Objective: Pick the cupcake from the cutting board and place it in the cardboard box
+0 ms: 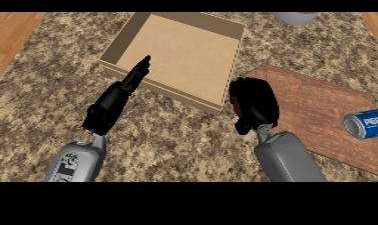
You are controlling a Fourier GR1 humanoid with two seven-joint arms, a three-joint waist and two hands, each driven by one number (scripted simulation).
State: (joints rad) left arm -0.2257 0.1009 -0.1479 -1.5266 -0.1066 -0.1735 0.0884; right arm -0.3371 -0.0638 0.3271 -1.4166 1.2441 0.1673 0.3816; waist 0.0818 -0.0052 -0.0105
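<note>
Looking steeply down at a speckled granite counter (184,139), the view takes in two grey forearms rising from the lower edge, each ending in a black hand. An open cardboard box (181,54), shallow and tan, sits tilted near the upper middle. To its right lies a reddish-brown wooden cutting board (325,109), its near-left corner close to the box's right wall.

The left hand (118,99) stretches up and to the right with its fingers straight and together, holding nothing; the fingertips lie over the box's floor, just in from its near-left corner. The right hand (253,103) is over the left end of the cutting board, just beside the box's near-right corner. Its fingers are curled inward into a rounded shape, and whatever they may enclose is hidden. The cupcake cannot be seen anywhere; neither the board nor the inside of the box shows it.

A blue drink can (363,124) lies on its side on the board's right end, cut off by the frame. A grey round object (295,17) peeks in at the top edge.
</note>
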